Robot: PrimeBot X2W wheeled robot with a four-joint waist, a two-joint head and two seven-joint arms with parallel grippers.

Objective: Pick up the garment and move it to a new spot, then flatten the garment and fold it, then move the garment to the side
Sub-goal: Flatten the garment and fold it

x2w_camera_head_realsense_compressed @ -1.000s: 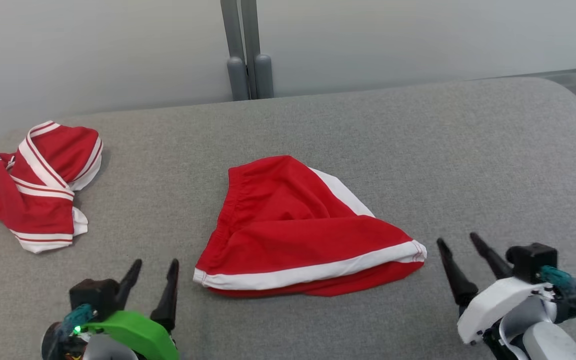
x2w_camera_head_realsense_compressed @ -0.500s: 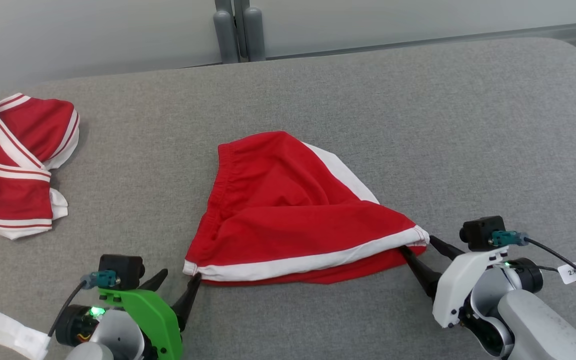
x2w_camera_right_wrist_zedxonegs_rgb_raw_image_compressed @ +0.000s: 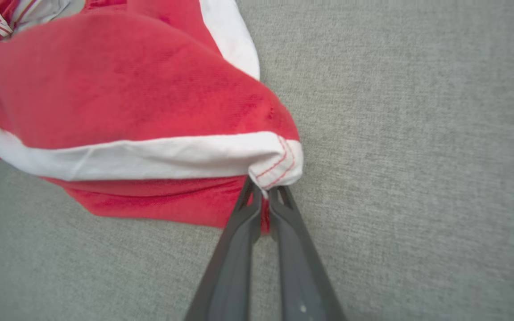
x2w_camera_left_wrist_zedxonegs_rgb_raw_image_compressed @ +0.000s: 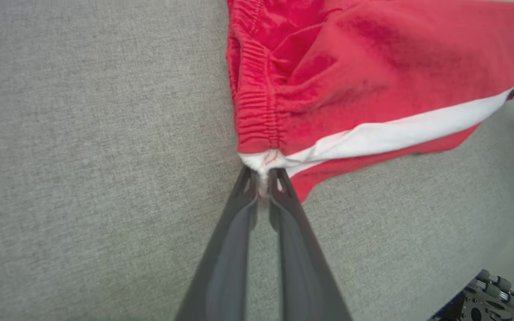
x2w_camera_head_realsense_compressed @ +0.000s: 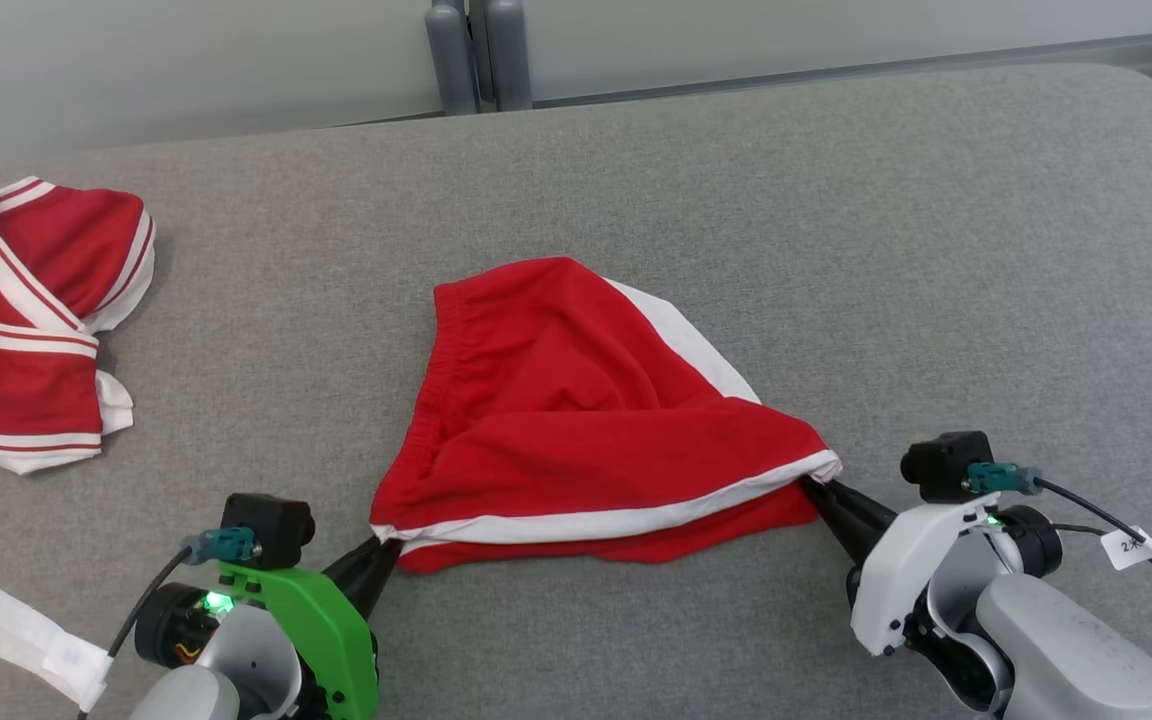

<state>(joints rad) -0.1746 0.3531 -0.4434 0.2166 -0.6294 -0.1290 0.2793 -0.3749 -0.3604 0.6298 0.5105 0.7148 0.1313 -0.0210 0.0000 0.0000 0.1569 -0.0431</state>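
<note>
We see the garment in hand, a pair of red shorts (x2w_camera_head_realsense_compressed: 576, 420), lying loosely folded over itself on the grey cushion (x2w_camera_head_realsense_compressed: 836, 250). It spans the gap between our two grippers and reaches away from them beyond their fingertips. A gathered elastic waistband (x2w_camera_head_realsense_compressed: 441, 370) runs up the edge nearest our left gripper. A broad white band (x2w_camera_head_realsense_compressed: 616, 520) crosses the near hem from one gripper to the other, with a lower red layer showing just under it. A second white strip slants down the far side towards our right gripper. Our left gripper (x2w_camera_head_realsense_compressed: 386, 548) is clenched on the corner where waistband and white band meet. In the left wrist view its fingers (x2w_camera_left_wrist_zedxonegs_rgb_raw_image_compressed: 248, 196) stand almost together, with a pinch of white cloth between the tips. Our right gripper (x2w_camera_head_realsense_compressed: 811, 487) is likewise clamped on the opposite corner. In the right wrist view its tips (x2w_camera_right_wrist_zedxonegs_rgb_raw_image_compressed: 263, 189) bite just under the stitched white hem, with red cloth caught between them. Both corners sit low, at or just above the cushion. Well apart from the left gripper, out to its left and farther away, a striped jersey (x2w_camera_head_realsense_compressed: 36, 330) lies rumpled, red with white bands edged in red.
</note>
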